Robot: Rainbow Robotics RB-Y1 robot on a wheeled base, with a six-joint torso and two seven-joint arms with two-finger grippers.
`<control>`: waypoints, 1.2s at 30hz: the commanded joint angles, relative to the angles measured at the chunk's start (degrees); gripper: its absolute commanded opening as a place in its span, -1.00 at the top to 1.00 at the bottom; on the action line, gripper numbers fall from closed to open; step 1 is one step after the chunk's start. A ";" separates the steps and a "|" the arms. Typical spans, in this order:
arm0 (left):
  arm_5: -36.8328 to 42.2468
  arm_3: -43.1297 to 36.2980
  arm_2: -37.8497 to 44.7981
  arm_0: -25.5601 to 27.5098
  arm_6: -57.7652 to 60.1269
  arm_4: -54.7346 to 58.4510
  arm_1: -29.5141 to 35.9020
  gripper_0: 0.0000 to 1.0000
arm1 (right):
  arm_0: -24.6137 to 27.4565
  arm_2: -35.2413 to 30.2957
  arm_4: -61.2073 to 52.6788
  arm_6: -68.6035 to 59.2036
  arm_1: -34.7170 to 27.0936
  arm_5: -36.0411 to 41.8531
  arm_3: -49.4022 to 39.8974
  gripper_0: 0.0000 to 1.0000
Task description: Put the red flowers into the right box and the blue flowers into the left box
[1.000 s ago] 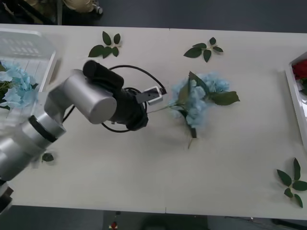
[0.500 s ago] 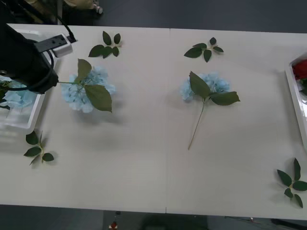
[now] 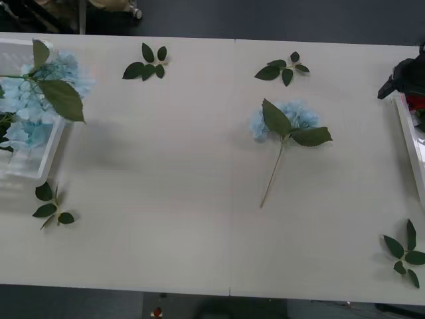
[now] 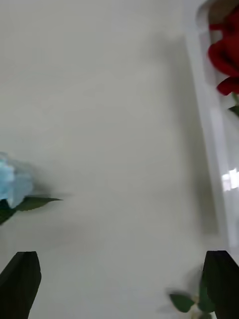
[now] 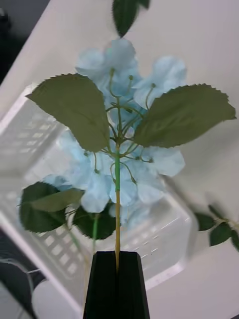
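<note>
My left gripper (image 5: 118, 256) is shut on the thin green stem of a blue flower (image 5: 124, 124), which hangs over the left box (image 5: 167, 249); the front view shows that bloom (image 3: 50, 80) at the box's far end. More blue flowers (image 3: 20, 129) lie inside the left box (image 3: 36, 171). One other blue flower (image 3: 285, 123) lies on the table, right of centre, and its edge (image 4: 10, 184) shows in the right wrist view. My right gripper (image 4: 119, 289) is open above bare table beside the right box (image 4: 209, 124). Red flowers (image 4: 226, 60) lie in the right box (image 3: 406, 143).
Loose green leaf sprigs lie at the back left (image 3: 146, 63), the back centre (image 3: 284, 68), the front left (image 3: 52, 205) and the front right (image 3: 405, 252). The right arm's dark end (image 3: 402, 76) shows at the right edge, by the right box.
My left arm has carried one blue flower from the table's middle leftward to above the left box and left the front view. The right arm's end has come in at the right edge.
</note>
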 commanded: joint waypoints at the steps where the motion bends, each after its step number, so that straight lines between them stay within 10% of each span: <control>1: 0.20 -0.64 1.93 0.57 -9.30 -9.81 0.80 1.00 | -0.12 -0.02 0.14 -5.90 1.97 3.52 -7.95 -0.91; 17: -24.72 7.97 -2.29 7.95 -11.76 -28.09 0.72 1.00 | 15.88 1.48 2.69 -19.96 10.94 10.20 -43.37 -0.92; 27: -34.92 17.99 -5.54 8.56 -10.97 -35.65 -4.38 0.95 | 22.12 10.09 9.02 -28.57 13.48 4.49 -50.05 -0.92; 31: -35.71 18.08 -6.69 8.56 -10.62 -40.66 -6.31 -0.04 | 22.29 13.78 12.80 -31.56 14.80 1.50 -48.56 -0.92; 36: -35.80 18.78 -7.74 8.56 -10.44 -40.93 -6.40 -0.55 | 22.29 16.59 16.75 -32.18 17.09 -1.84 -45.57 -0.92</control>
